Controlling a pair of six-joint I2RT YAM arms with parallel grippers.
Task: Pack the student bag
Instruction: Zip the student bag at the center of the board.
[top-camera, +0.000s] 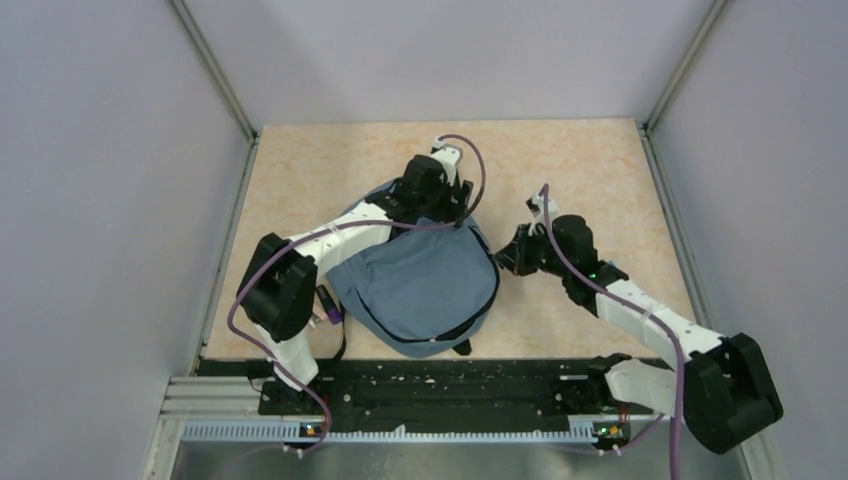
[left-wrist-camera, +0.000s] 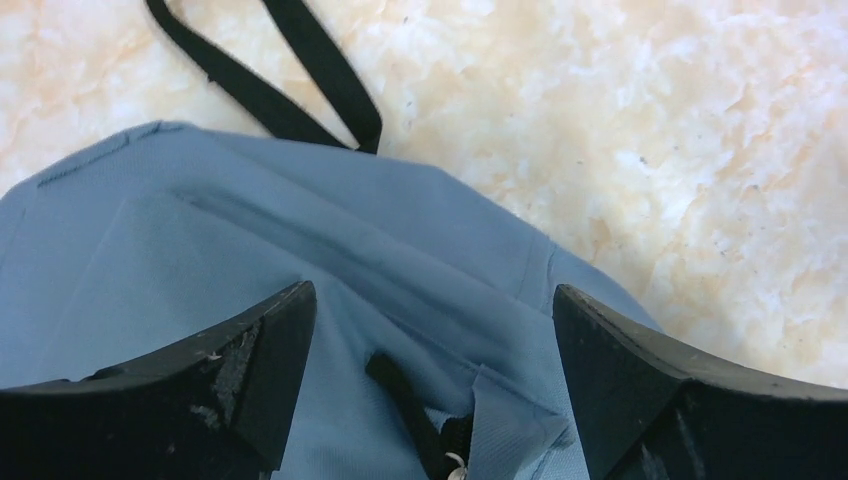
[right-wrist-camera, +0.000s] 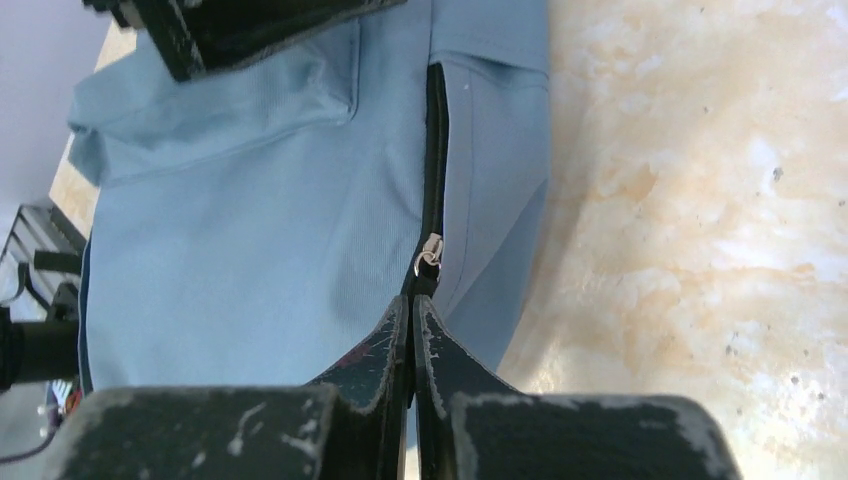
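1. Student bag (top-camera: 420, 285) lies flat on the near-centre tabletop (top-camera: 600, 170), between the two arms.
2. Right pincer (right-wrist-camera: 412, 305) at the bag's right side: fingers pressed together, tips on the black zipper line just short of the metal pull (right-wrist-camera: 428, 255). Whether any cloth is caught, cannot tell.
3. Left pincer (left-wrist-camera: 432, 300) over the bag's far edge, jaws wide apart, gripping nothing.
4. Black straps (left-wrist-camera: 300, 90) lie on the tabletop just beyond.

Top cam: high behind arm bases, looking down on whole table (top-camera: 600, 170). Wrist cams: close behind their fingers (left-wrist-camera: 230, 370), facing past the tips. All three share the bag (top-camera: 420, 280).
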